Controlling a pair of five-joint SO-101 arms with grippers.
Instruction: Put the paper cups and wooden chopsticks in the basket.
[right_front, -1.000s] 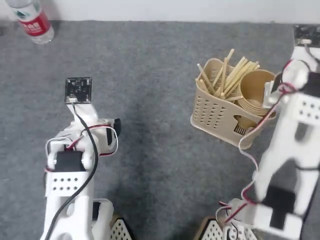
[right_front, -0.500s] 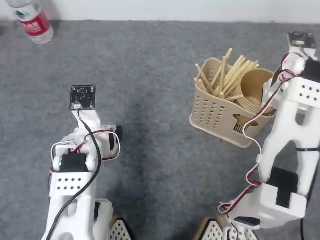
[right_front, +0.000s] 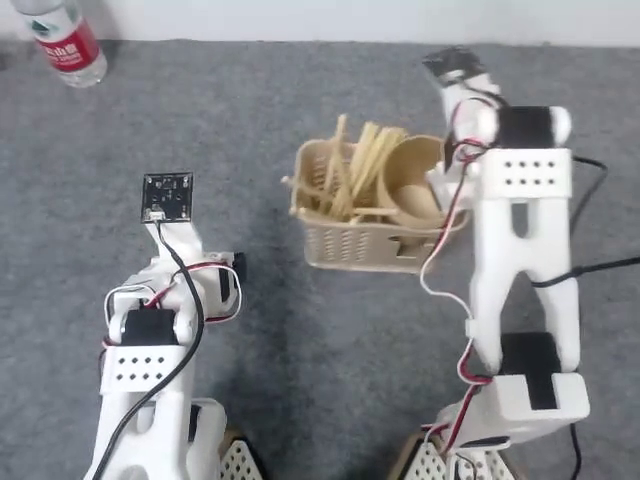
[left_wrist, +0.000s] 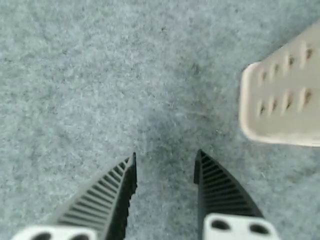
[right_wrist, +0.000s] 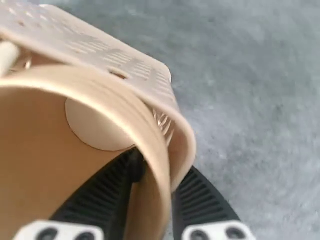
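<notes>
A beige slotted basket (right_front: 365, 245) stands in the middle of the grey carpet, holding several wooden chopsticks (right_front: 350, 180) and stacked paper cups (right_front: 410, 185). My right gripper (right_wrist: 162, 167) is shut on the basket's wall (right_wrist: 100, 45), one finger inside against the paper cup (right_wrist: 75, 150) and one outside. In the high view that gripper (right_front: 445, 190) is at the basket's right end. My left gripper (left_wrist: 165, 170) hangs open over bare carpet with nothing between its fingers. A corner of the basket (left_wrist: 282, 100) lies a little beyond it.
A plastic water bottle (right_front: 65, 40) with a red label lies at the far left corner. Both arm bases stand at the near edge. Open carpet lies between the left arm and the basket.
The right arm has swung left, carrying the basket from the right side to the middle of the carpet. The left arm sank slightly at first, then kept still.
</notes>
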